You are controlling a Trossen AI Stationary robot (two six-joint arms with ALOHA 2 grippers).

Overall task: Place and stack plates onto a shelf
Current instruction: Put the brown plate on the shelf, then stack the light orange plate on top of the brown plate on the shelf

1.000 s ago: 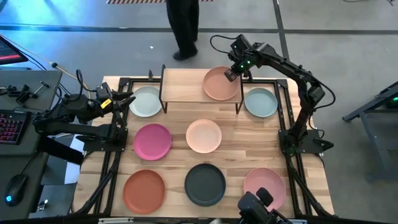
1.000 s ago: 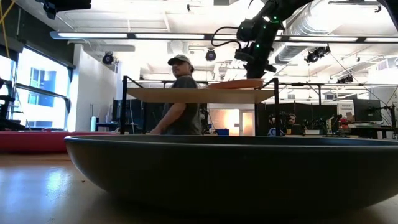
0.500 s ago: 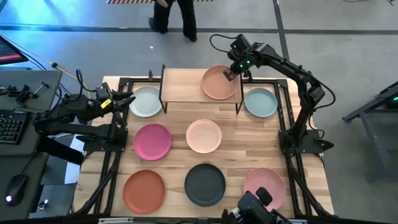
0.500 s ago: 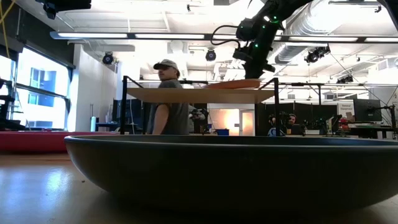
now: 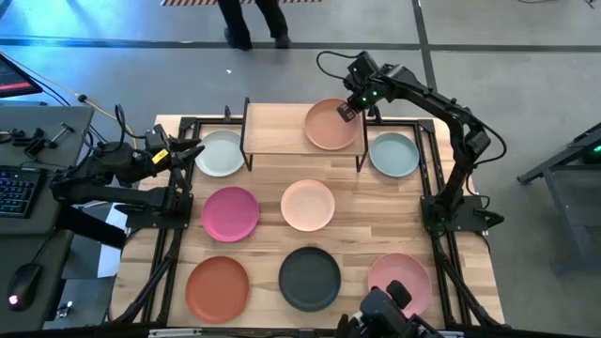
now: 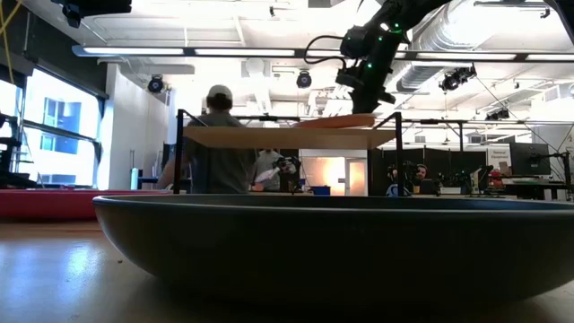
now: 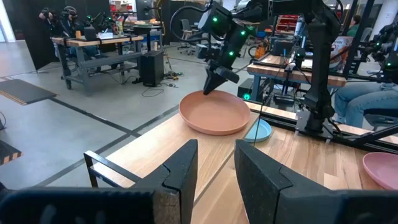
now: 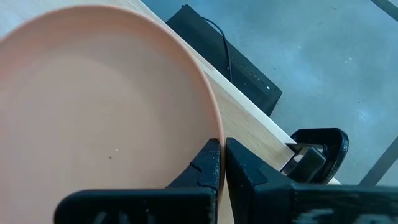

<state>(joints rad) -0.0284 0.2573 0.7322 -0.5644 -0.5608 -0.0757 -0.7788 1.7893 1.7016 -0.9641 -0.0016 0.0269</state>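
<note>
The shelf (image 5: 278, 131), a low riser with a wooden top, stands at the table's far edge. A tan plate (image 5: 329, 128) lies on its right half, also seen in the left wrist view (image 7: 214, 113) and the low view (image 6: 339, 121). My right gripper (image 5: 346, 114) is shut on that plate's far right rim. My left gripper (image 5: 194, 150) waits open at the table's left edge, beside a pale grey-green plate (image 5: 222, 153), touching nothing. Several more plates lie flat on the tabletop. My right gripper pinches the tan plate's rim (image 8: 213, 132) at its far right side, one finger over the plate's inside and one outside. The fingers (image 8: 249, 171) slant down from the far right. The plate rests on the shelf top, and its held side looks slightly raised.
On the tabletop lie a light blue plate (image 5: 393, 155), a magenta one (image 5: 230, 213), a peach one (image 5: 308, 205), a terracotta one (image 5: 218, 287), a charcoal one (image 5: 309, 278) and a pink one (image 5: 399, 280). The shelf's left half is bare. A person (image 6: 215, 157) stands beyond the far edge.
Neither arm nor the tan plate has visibly moved. The person beyond the table's far edge has walked toward the left and turned away.
</note>
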